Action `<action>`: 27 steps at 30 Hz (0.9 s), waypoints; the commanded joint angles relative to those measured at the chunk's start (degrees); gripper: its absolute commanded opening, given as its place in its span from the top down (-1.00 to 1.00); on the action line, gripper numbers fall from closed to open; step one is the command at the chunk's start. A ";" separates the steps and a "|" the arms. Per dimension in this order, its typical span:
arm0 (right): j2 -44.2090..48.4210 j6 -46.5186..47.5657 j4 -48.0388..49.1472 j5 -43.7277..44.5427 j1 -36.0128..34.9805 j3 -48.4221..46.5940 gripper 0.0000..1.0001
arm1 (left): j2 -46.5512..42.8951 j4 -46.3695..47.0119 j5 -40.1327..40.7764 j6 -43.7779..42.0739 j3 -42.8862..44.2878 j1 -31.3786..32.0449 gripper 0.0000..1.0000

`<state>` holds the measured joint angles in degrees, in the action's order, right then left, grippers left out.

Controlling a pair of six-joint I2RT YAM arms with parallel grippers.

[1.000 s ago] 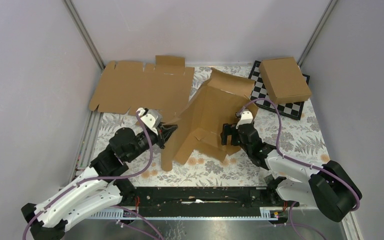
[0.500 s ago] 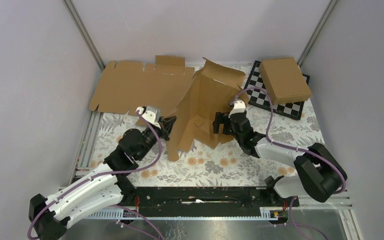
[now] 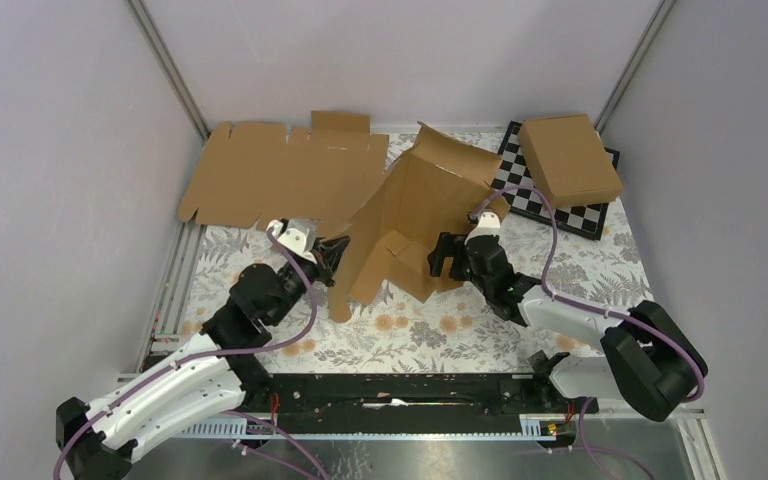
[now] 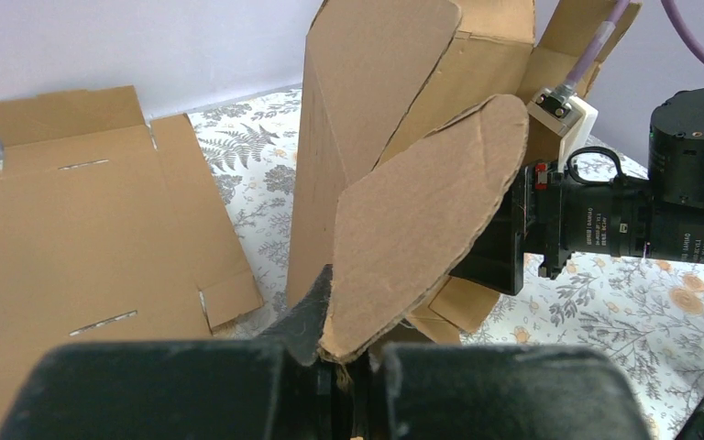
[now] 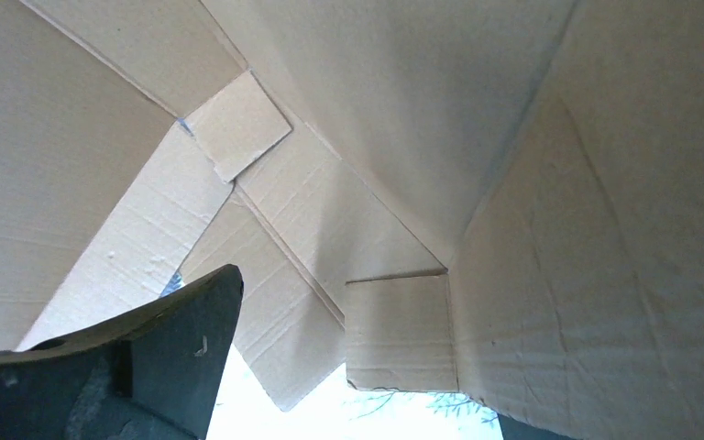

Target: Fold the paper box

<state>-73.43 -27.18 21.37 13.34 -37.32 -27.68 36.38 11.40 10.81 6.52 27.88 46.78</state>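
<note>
Both arms have shifted over the last second: the right gripper (image 3: pixel 443 262) has slid leftward and further into the paper box (image 3: pixel 415 215), while the left gripper (image 3: pixel 332 255) has crept a little toward the far side, and the cardboard between them has stayed up in a steep, tent-like stand whose top flap now leans toward the chessboard (image 3: pixel 552 212). That suggests the walls are being held up but none is locked yet — the tabs hang loose and the shape depends on the arms. The left pincer is shut tight on a rounded side flap (image 4: pixel 422 215), gripping it at its lower edge, as the left wrist view shows. The right pincer stands wide apart with a wall of the paper box between its fingers (image 5: pixel 147 357); its camera looks up into the hollow of the box at creased panels and small square tabs. The paper box stands mid-table on the floral cloth (image 3: pixel 430 335), its left edge overlapping the flat cardboard sheet (image 3: pixel 270 175). As a container it holds nothing except the reaching right gripper. The closed brown box (image 3: pixel 570 160) rests on the chessboard's far corner; what it contains cannot be seen.
</note>
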 commanded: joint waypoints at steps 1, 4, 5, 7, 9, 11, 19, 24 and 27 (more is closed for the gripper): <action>2.39 -9.95 -2.67 -2.51 -1.17 -0.25 -0.99 | -1.33 -0.79 -1.69 2.56 0.54 -0.11 1.00; 1.94 -13.92 -5.26 -3.40 -1.11 -2.40 -0.95 | -1.66 -0.72 -2.83 3.71 0.04 -0.11 1.00; 1.71 -15.14 -5.77 -3.22 -1.16 -2.93 -0.93 | -1.78 -0.68 -3.24 4.13 -0.08 -0.11 1.00; 1.40 -17.03 -6.10 -2.43 -1.10 -3.71 -0.88 | -2.03 -0.74 -3.99 4.92 -0.26 -0.11 1.00; 1.40 -17.71 -6.07 -1.03 -1.16 -4.28 -0.85 | -2.54 -0.89 -4.77 6.00 -0.36 -0.11 1.00; 1.67 -16.37 -6.23 1.49 -1.17 -5.01 -0.83 | -3.22 -1.84 -5.57 6.74 -0.22 -0.14 1.00; -1.00 -3.13 -10.55 13.47 -1.16 -10.70 -0.77 | -7.64 -8.09 -3.74 7.62 1.96 -0.11 1.00; -2.69 -1.27 -10.71 14.26 -1.15 -12.44 -0.83 | -9.29 -7.19 -4.39 9.00 0.73 -0.11 1.00; -5.44 3.04 -12.35 12.37 -1.31 -15.50 -0.85 | -10.22 -3.95 -5.78 10.76 -1.73 -0.14 1.00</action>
<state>-76.25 -28.42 8.43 24.23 -38.26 -37.71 27.42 3.84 6.74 14.17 27.79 46.78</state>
